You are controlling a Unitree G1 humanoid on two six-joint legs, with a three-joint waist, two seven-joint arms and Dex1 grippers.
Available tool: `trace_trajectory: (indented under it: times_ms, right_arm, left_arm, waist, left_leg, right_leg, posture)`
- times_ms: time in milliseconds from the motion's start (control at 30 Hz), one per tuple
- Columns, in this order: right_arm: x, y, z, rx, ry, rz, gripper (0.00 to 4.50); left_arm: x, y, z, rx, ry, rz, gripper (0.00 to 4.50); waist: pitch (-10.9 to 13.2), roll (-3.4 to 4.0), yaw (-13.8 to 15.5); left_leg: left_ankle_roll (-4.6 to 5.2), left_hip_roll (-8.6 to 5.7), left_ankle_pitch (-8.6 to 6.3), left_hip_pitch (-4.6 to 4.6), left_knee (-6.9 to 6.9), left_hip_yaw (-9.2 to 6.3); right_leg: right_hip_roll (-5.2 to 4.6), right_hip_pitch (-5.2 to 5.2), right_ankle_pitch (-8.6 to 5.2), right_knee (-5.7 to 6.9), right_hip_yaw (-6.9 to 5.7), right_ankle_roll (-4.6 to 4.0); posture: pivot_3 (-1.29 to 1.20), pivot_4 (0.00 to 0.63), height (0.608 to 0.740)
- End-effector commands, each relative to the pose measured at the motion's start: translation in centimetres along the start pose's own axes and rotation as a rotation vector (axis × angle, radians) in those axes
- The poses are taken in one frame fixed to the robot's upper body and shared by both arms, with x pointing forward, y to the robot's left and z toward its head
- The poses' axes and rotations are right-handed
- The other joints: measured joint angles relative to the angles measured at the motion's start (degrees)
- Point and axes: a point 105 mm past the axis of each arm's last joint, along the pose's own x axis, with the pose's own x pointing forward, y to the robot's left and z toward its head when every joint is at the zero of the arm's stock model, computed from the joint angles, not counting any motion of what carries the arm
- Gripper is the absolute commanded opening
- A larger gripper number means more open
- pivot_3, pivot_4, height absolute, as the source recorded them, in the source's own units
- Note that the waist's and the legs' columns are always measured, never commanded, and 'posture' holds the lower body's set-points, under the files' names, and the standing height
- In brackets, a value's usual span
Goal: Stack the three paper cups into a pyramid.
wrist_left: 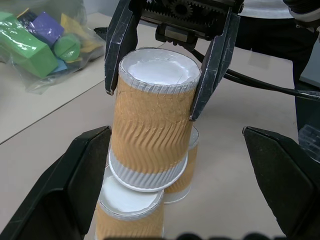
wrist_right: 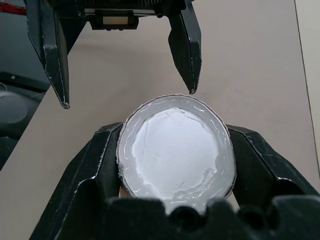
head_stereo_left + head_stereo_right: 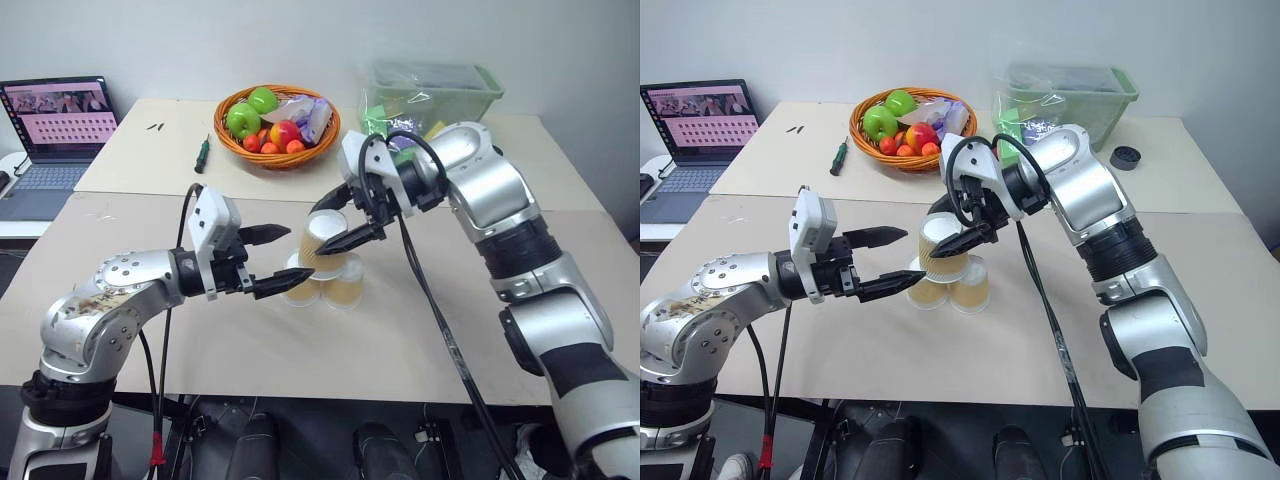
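Two of the paper cups (image 3: 302, 291) (image 3: 346, 284) stand upside down side by side on the beige table (image 3: 420, 340). The third paper cup (image 1: 150, 125) sits upside down on their white bases, forming the pyramid. My right gripper (image 3: 331, 227) reaches in from the right and above, its two black fingers (image 1: 210, 70) pressed against the upper sides of the top cup. My left gripper (image 3: 299, 257) is level with the stack from the left. It stands open, its fingers (image 1: 65, 185) wide apart on either side of the cups without touching them.
A wicker basket of fruit (image 3: 278, 125), a screwdriver (image 3: 203, 152) and a green plastic bin (image 3: 435, 90) lie on the far table. A laptop (image 3: 55, 130) is at the far left. A bag of coloured blocks (image 1: 40, 45) lies beyond the cups.
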Motion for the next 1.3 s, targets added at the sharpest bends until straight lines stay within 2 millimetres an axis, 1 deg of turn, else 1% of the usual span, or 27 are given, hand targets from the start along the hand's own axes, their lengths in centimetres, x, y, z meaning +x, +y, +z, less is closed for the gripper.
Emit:
trace_trajectory:
  times_ms: [33,100,133,233,267,333,367,400,433,467,500,533,567,633,667,700,767,800,833,867,967,1033,1100,1167,1267,1300]
  right_arm:
    - [-0.6,-0.5,0.7,-0.037,-0.024,-0.039,4.46]
    - [-1.3,-0.1,1.9,-0.056,-0.069,-0.03,4.46]
    - [-2.0,0.3,2.9,-0.066,-0.109,-0.013,4.46]
    - [-3.6,1.4,4.8,-0.09,-0.186,0.017,4.46]
    - [-4.5,1.9,5.7,-0.088,-0.222,0.023,4.46]
    - [-5.8,2.7,6.8,-0.081,-0.267,0.036,4.46]
    - [-6.8,3.3,7.4,-0.08,-0.299,0.042,4.46]
    - [-8.5,3.6,8.3,-0.052,-0.363,0.024,4.46]
    - [-10.6,3.4,9.2,-0.003,-0.451,-0.038,4.46]
    - [-12.7,2.3,9.4,0.068,-0.534,-0.169,4.46]
    - [-14.2,0.9,8.3,0.158,-0.56,-0.32,4.46]
    - [-15.1,0.1,7.3,0.219,-0.564,-0.421,4.46]
    - [-15.9,-0.9,5.0,0.268,-0.508,-0.586,4.46]
    - [-17.6,-2.2,-0.7,0.357,-0.312,-0.931,4.46]
    - [-18.3,-2.3,-2.7,0.386,-0.245,-1.044,4.46]
    - [-19.1,-2.2,-6.1,0.429,-0.099,-1.194,4.46]
    - [-19.5,-1.0,-12.0,0.481,0.199,-1.384,4.46]
    - [-19.3,-0.2,-14.4,0.484,0.323,-1.434,4.46]
    - [-18.9,0.5,-16.0,0.492,0.399,-1.463,4.46]
    - [-18.4,0.9,-17.4,0.529,0.417,-1.506,4.46]
    - [-16.4,1.5,-19.9,0.574,0.424,-1.596,4.46]
    - [-15.2,1.7,-20.7,0.535,0.431,-1.622,4.46]
    - [-14.0,2.0,-21.2,0.519,0.395,-1.647,4.46]
    - [-13.1,2.5,-21.7,0.524,0.362,-1.664,4.46]
    - [-12.5,3.9,-22.9,0.558,0.336,-1.693,4.46]
    - [-12.4,4.3,-23.2,0.585,0.328,-1.699,4.46]
  left_arm:
    - [-0.3,-0.6,1.0,0.037,-0.023,-0.006,4.5]
    - [-0.3,-0.5,0.9,0.036,-0.022,-0.004,4.5]
    - [-0.3,-0.6,0.9,0.035,-0.021,-0.003,4.5]
    - [-0.3,-0.6,0.8,0.034,-0.022,0.0,4.5]
    - [-0.4,-0.6,0.8,0.028,-0.026,0.005,4.5]
    - [-0.5,-0.5,0.8,0.021,-0.032,0.015,4.5]
    - [-0.7,-0.3,0.8,0.016,-0.036,0.031,4.5]
    - [-1.1,0.0,0.6,0.012,-0.043,0.065,4.5]
    - [-1.7,0.5,0.2,-0.001,-0.043,0.12,4.5]
    - [-2.6,1.2,-0.4,-0.024,-0.046,0.196,4.5]
    - [-3.6,1.9,-0.7,-0.042,-0.055,0.281,4.5]
    - [-4.3,2.3,-1.0,-0.054,-0.062,0.336,4.5]
    - [-5.2,3.0,-1.1,-0.074,-0.08,0.42,4.5]
    - [-7.2,4.0,-1.8,-0.094,-0.104,0.59,4.5]
    - [-7.8,4.3,-2.0,-0.102,-0.11,0.643,4.5]
    - [-8.8,4.7,-2.4,-0.108,-0.119,0.726,4.5]
    - [-10.9,6.0,-3.2,-0.121,-0.136,0.892,4.5]
    - [-12.0,6.9,-3.7,-0.121,-0.135,0.983,4.5]
    - [-13.0,7.8,-4.2,-0.114,-0.133,1.066,4.5]
    - [-14.2,8.9,-4.8,-0.108,-0.136,1.168,4.5]
    - [-17.1,11.6,-6.9,-0.097,-0.134,1.43,4.5]
    - [-18.1,12.6,-8.0,-0.099,-0.135,1.554,4.5]
    - [-18.2,13.4,-9.1,-0.121,-0.144,1.628,4.5]
    - [-17.9,13.8,-9.8,-0.137,-0.154,1.659,4.5]
    - [-16.8,14.0,-11.0,-0.154,-0.153,1.671,4.5]
    - [-16.8,13.9,-11.2,-0.14,-0.151,1.682,4.5]
  waist:
    - [0.0,0.0,0.0]
    - [0.01,0.01,0.0]
    - [0.02,0.01,0.01]
    - [0.04,0.01,0.08]
    - [0.04,0.01,0.1]
    - [0.04,0.01,0.09]
    - [0.04,0.01,0.07]
    - [0.04,0.01,0.08]
    - [0.04,0.01,0.07]
    - [0.04,0.0,0.03]
    - [0.04,0.0,-0.08]
    - [0.04,-0.02,-0.05]
    - [0.05,-0.07,-0.04]
    - [-0.08,-0.21,-0.03]
    - [-0.15,-0.33,-0.03]
    - [-0.19,-0.46,-0.07]
    - [-0.15,-0.4,-0.04]
    - [-0.13,-0.38,0.04]
    - [-0.12,-0.36,0.15]
    - [-0.11,-0.32,0.13]
    - [-0.13,-0.25,-0.37]
    - [-0.13,-0.25,-0.55]
    - [-0.13,-0.25,-0.4]
    - [-0.12,-0.26,-0.1]
    - [-0.12,-0.27,0.44]
    - [-0.12,-0.27,0.44]
  left_leg:
    - [0.0,0.0,0.0,0.0,0.0,0.0]
    - [0.0,0.0,0.0,0.0,-0.01,0.0]
    - [-0.01,0.0,0.0,0.0,-0.02,0.0]
    - [0.0,0.0,0.0,-0.01,-0.04,0.0]
    - [0.0,0.0,0.0,-0.01,-0.05,0.0]
    - [0.0,0.0,0.0,-0.01,-0.03,-0.01]
    - [-0.01,0.0,0.0,-0.01,-0.02,-0.01]
    - [-0.01,0.0,0.0,0.01,-0.02,-0.01]
    - [-0.01,0.0,0.0,0.01,-0.03,-0.01]
    - [0.0,0.0,0.0,0.01,-0.03,-0.01]
    - [0.0,0.01,0.0,0.01,-0.04,-0.01]
    - [0.0,0.01,0.0,0.01,-0.05,0.0]
    - [0.0,0.01,-0.01,0.03,-0.04,-0.01]
    - [0.0,0.01,0.0,0.09,-0.07,-0.01]
    - [0.0,0.01,-0.01,0.17,-0.06,-0.01]
    - [0.0,0.01,-0.01,0.19,-0.07,-0.01]
    - [-0.02,-0.05,0.01,0.05,-0.01,0.05]
    - [-0.02,-0.08,0.01,0.05,0.04,0.05]
    - [-0.02,-0.09,0.02,-0.01,-0.01,0.04]
    - [-0.02,-0.09,0.02,0.0,-0.01,0.04]
    - [-0.02,-0.1,0.02,0.05,-0.01,0.04]
    - [-0.01,-0.1,0.02,0.1,0.03,0.02]
    - [-0.02,-0.12,0.02,0.07,0.03,0.02]
    - [-0.02,-0.14,0.02,0.03,0.01,0.02]
    - [-0.02,-0.13,0.02,0.01,-0.02,-0.02]
    - [-0.02,-0.14,0.02,0.0,-0.01,-0.02]
  right_leg:
    - [0.0,-0.01,0.0,0.0,0.0,0.0]
    - [0.0,-0.02,0.0,0.0,0.0,0.0]
    - [0.0,-0.03,0.0,0.0,0.0,0.0]
    - [0.0,-0.03,0.0,-0.01,0.0,0.0]
    - [0.0,-0.01,0.0,-0.01,0.0,0.0]
    - [0.0,0.0,0.0,0.0,-0.01,0.0]
    - [-0.01,0.0,0.0,0.0,-0.01,0.0]
    - [0.0,0.02,0.0,0.0,-0.01,0.0]
    - [-0.01,0.01,0.0,0.0,-0.01,0.0]
    - [-0.01,0.02,-0.01,0.0,0.0,-0.01]
    - [-0.01,0.02,-0.01,-0.02,0.0,-0.02]
    - [-0.03,0.01,0.0,-0.02,0.01,-0.03]
    - [-0.03,0.04,-0.01,-0.02,0.0,-0.05]
    - [-0.03,0.04,-0.01,-0.05,0.0,-0.07]
    - [-0.03,0.11,-0.05,-0.04,0.0,-0.12]
    - [-0.03,0.11,-0.06,-0.05,0.0,-0.13]
    - [-0.07,0.02,-0.01,-0.13,0.13,-0.05]
    - [-0.1,0.03,-0.02,-0.09,0.14,-0.04]
    - [-0.1,-0.04,0.0,-0.09,0.14,-0.03]
    - [-0.1,-0.04,-0.01,-0.06,0.14,-0.03]
    - [-0.07,-0.04,0.0,-0.01,0.16,-0.03]
    - [-0.05,0.05,0.02,-0.01,0.16,0.0]
    - [-0.07,0.09,0.04,-0.07,0.17,0.05]
    - [-0.08,0.07,0.05,-0.1,0.16,0.06]
    - [-0.08,0.09,0.04,-0.1,0.1,0.06]
    - [-0.08,0.09,0.05,-0.11,0.09,0.06]
  posture:
    - [0.0,0.15,0.692]
    - [0.0,0.15,0.692]
    - [0.0,0.15,0.692]
    - [0.0,0.15,0.692]
    - [0.0,0.15,0.692]
    - [0.0,0.15,0.692]
    - [0.0,0.15,0.692]
    - [0.0,0.15,0.692]
    - [0.0,0.15,0.692]
    - [0.0,0.15,0.692]
    - [0.0,0.15,0.692]
    - [0.0,0.15,0.692]
    - [0.0,0.15,0.692]
    - [0.0,0.15,0.692]
    - [0.0,0.15,0.692]
    - [0.0,0.15,0.692]
    - [0.0,0.15,0.692]
    - [0.0,0.15,0.692]
    - [0.0,0.15,0.692]
    - [0.0,0.15,0.692]
    - [0.0,0.15,0.692]
    - [0.0,0.15,0.692]
    - [0.0,0.15,0.692]
    - [0.0,0.15,0.692]
    - [0.0,0.15,0.692]
    - [0.0,0.15,0.692]
